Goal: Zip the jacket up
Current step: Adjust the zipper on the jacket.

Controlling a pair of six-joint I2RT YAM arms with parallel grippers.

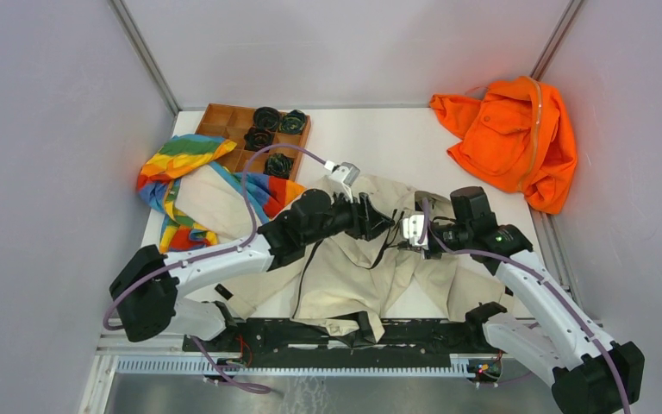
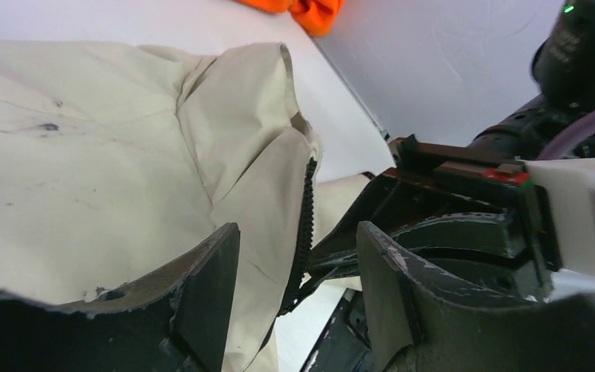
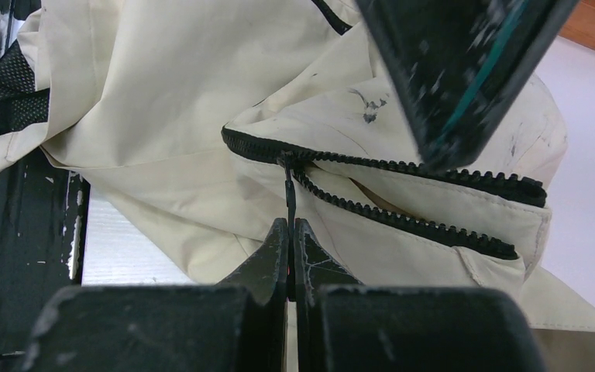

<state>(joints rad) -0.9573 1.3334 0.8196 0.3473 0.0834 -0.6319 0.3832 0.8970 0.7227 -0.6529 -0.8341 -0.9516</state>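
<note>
right gripper [image 3: 290,226] is clamped on the zipper pull [image 3: 289,192], jacket [image 1: 345,267] spread at the near middle, unjoined tooth rows [image 3: 403,221] run from it toward the far side so I'd drag that way; left gripper [image 2: 293,242] just beside, jaws apart, holding nothing.

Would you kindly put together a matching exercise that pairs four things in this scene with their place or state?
Things:
1. left hand
2. right hand
3. orange garment
4. wooden tray

Places or states:
A. heaped at the far right corner of the table
B. shut on the zipper pull
C. open, with the zipper edge of the jacket between its fingers
D. at the far left corner, with dark rolls in some compartments

Pairs: 1-C, 2-B, 3-A, 4-D
</note>
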